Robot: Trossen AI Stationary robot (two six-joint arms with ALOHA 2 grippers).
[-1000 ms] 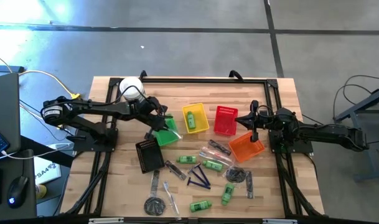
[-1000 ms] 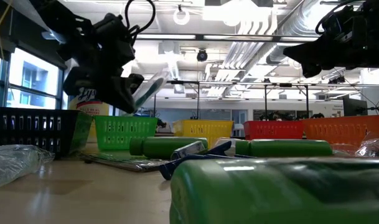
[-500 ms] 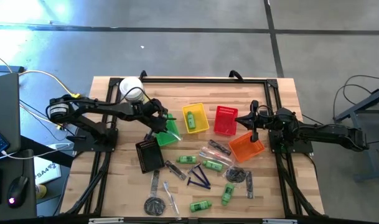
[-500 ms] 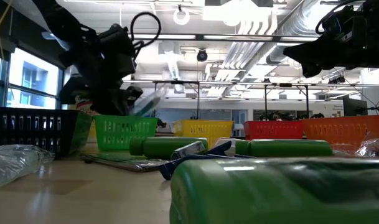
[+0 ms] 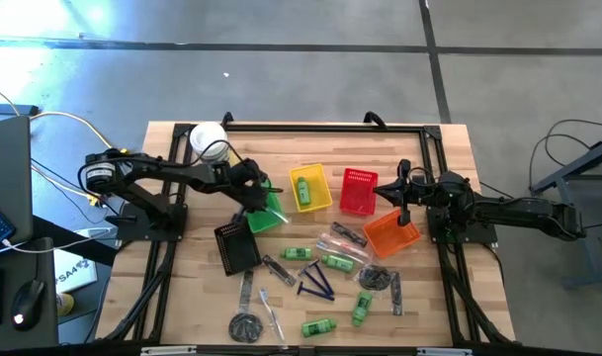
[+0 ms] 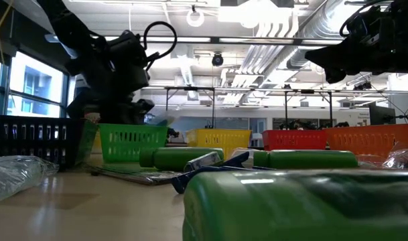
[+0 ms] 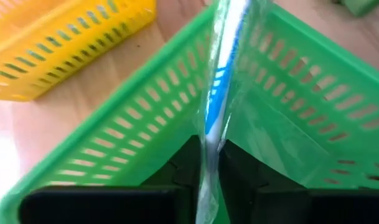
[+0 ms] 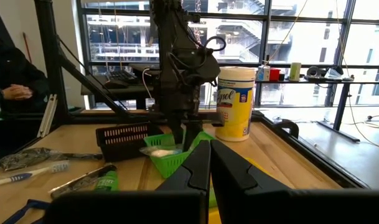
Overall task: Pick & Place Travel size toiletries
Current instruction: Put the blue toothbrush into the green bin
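Pale wooden planks made up the tabletop [image 5: 192, 297], framed by black rails, with a grey concrete floor around it. My landmark was the small green plastic slotted basket [image 5: 266, 211] lying on that table.

My left gripper [image 5: 258, 196] hung directly over the green basket, reaching down into it. Between its dark fingers [image 7: 188, 163] stood a clear plastic-wrapped stick with a blue core [image 7: 221, 81], a toothbrush-like toiletry, running up along the inside of the basket's wall. The fingers stood just either side of the wrapper with a narrow gap between them; I could not tell whether they were pinching it or had let go.

My right gripper [image 5: 403, 210] waited well to the right of the green basket, above a small orange plastic basket [image 5: 390, 235], with its two fingers pressed together and nothing between them.

Just right of the green basket sat a small yellow slotted basket [image 5: 311, 188] with a bright green mini bottle [image 5: 303, 188] inside, and beyond that a small red basket [image 5: 358, 191]. A black slotted basket [image 5: 237, 246] lay just in front of the green one. Behind it stood a big white canister with a yellow label [image 8: 236, 103].

More toiletries were scattered on the wood in front of the green basket: bright green mini bottles [image 5: 298, 254], dark blue razors [image 5: 315, 281], and clear-wrapped pieces [image 5: 247, 326].
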